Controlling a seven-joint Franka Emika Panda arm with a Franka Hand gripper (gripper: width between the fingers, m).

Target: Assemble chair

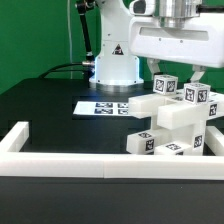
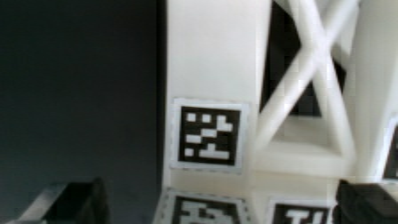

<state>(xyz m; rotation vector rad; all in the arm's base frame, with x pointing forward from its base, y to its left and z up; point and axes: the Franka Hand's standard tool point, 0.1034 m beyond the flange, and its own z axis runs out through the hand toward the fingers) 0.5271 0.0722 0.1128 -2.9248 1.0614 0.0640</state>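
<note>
Item 1, nearest: the long white border rail (image 1: 100,163) ran along the near edge of the black table (image 1: 45,110), with a short return standing at the near corner on the exterior view's left. It bore nothing.

Item 2: the chair (image 1: 170,125), a stack of chunky matte-white blocks with small black-and-white tags, stood just behind the rail toward the table's edge on the exterior view's right. Lower blocks lay tagged face forward; upper blocks rose stepwise toward the arm. The assembly looked partly joined; which joints were seated could not be told.

Item 3: the gripper (image 1: 182,72) hung directly over the upper blocks. In the wrist view its two dark fingertips (image 2: 71,200) stood well apart at either side of a tagged white upright of the chair, and nothing was seen pinched between them. Jaws: apart, holding nothing. Whether the fingertips touched the part could not be told.

Item 4: the marker board (image 1: 103,104) lay flat mid-table, well apart from the chair.

Item 5, farthest: the arm's white base (image 1: 115,65), at the far edge.

Handling note, as judgement: the gripper appeared about to close on the part. The step would be done well by closing both fingers evenly on the upright so the stack was not nudged, then checking the grip before moving the part.
</note>
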